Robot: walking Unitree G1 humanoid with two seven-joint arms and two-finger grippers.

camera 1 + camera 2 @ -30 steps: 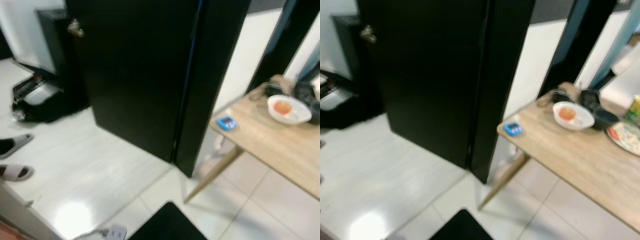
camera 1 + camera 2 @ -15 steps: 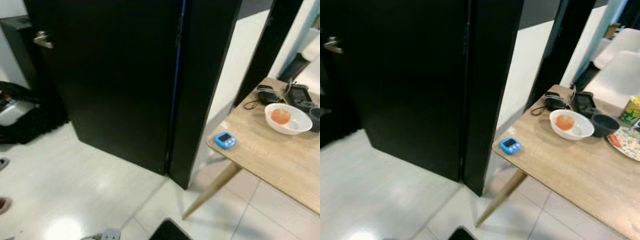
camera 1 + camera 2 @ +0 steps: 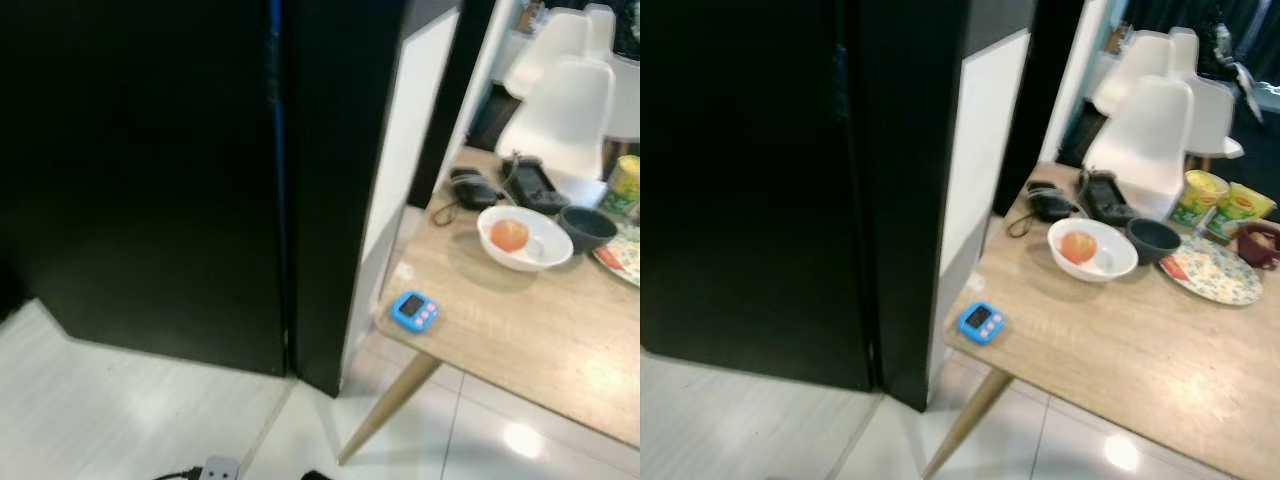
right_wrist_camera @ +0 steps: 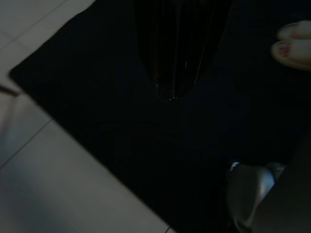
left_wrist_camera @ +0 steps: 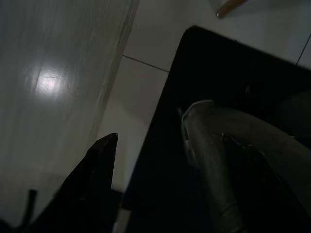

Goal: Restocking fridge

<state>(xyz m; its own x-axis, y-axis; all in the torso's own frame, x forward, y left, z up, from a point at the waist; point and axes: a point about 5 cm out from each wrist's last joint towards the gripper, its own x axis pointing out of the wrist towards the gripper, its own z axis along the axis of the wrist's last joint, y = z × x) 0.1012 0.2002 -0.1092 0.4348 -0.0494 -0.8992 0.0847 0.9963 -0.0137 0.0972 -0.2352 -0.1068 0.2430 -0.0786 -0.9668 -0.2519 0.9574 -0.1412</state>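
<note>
A white tiled floor (image 3: 120, 400) runs under a light wooden table (image 3: 1140, 340). The left gripper (image 5: 165, 160) hangs low with fingers spread wide, holding nothing; I cannot tell about the right gripper (image 4: 170, 73). The tall black fridge (image 3: 200, 180), doors closed, stands close by, ahead on the left. Best to face it squarely first.

The table (image 3: 1140, 350) stands to the right of the fridge (image 3: 760, 180), its near corner just beside the fridge's side. On the table, the timer (image 3: 981, 322) lies at the corner nearest the fridge. The bowl (image 3: 1092, 250) sits behind the timer, holding a fruit (image 3: 1077, 246). A cup (image 3: 1154, 239) touches the bowl's right side. A plate (image 3: 1208, 269) lies right of the cup. Two cartons (image 3: 1220, 200) stand behind the plate. Chairs (image 3: 1150, 110) stand behind the table.
</note>
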